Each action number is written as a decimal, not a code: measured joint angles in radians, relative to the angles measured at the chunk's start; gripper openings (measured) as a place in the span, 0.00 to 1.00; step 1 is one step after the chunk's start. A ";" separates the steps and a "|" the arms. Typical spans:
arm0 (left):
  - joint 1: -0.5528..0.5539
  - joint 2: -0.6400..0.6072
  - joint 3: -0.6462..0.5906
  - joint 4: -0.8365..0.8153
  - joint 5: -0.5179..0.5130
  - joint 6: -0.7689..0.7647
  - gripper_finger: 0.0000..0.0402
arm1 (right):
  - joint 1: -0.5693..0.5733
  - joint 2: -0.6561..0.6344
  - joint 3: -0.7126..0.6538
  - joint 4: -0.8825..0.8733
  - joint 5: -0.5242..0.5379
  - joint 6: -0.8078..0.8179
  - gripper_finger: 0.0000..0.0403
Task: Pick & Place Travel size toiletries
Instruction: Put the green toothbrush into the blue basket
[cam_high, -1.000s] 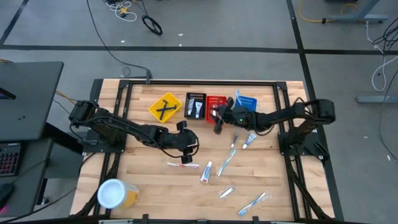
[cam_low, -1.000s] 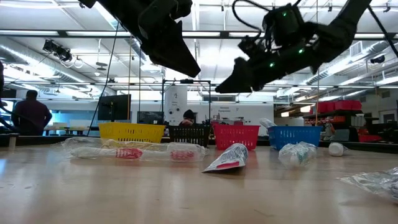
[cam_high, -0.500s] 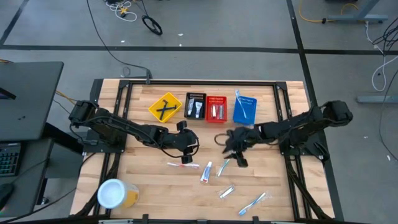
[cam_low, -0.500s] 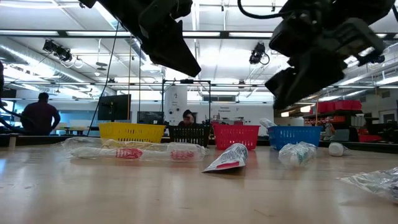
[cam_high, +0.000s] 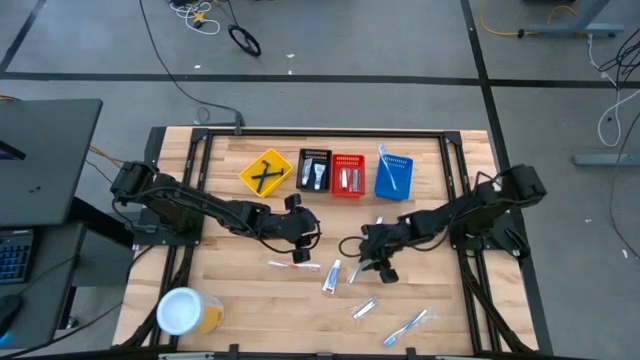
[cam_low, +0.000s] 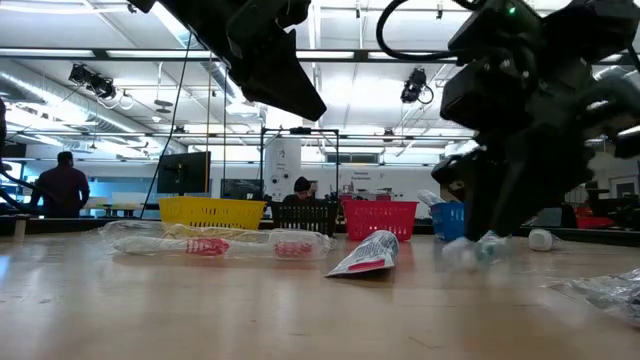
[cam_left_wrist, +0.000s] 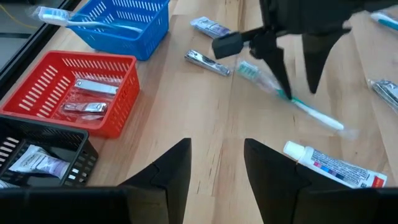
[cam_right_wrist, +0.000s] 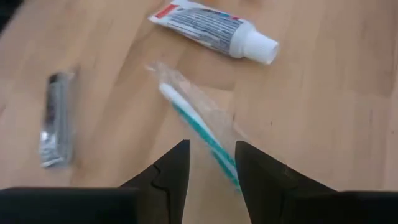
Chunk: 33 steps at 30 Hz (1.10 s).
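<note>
From above, the right pincer (cam_high: 366, 252) hangs low over a wrapped toothbrush (cam_high: 360, 267) lying mid-tabletop (cam_high: 450, 310), while the left pincer (cam_high: 305, 238) waits nearby. Its wrist view shows parted, empty fingers (cam_right_wrist: 168, 171) straddling the toothbrush (cam_right_wrist: 199, 134), a toothpaste tube (cam_right_wrist: 214, 31) just beside. The left wrist view shows the left pincer (cam_left_wrist: 214, 168) open and empty too.

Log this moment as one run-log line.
right gripper: open, straddling wrapped toothbrush | left gripper: open, hovering mid-table | toothpaste tube: beside toothbrush | red basket: holds nail clippers
</note>
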 joint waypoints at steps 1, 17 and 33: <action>0.000 0.000 0.000 0.000 0.000 0.000 0.39 | 0.000 0.012 0.000 0.011 0.019 -0.009 0.34; 0.000 0.000 0.000 0.000 0.000 0.000 0.39 | 0.014 0.083 0.004 0.024 0.170 -0.102 0.21; 0.000 0.000 0.000 0.004 -0.001 0.000 0.39 | -0.024 -0.249 0.015 -0.057 0.497 -0.166 0.15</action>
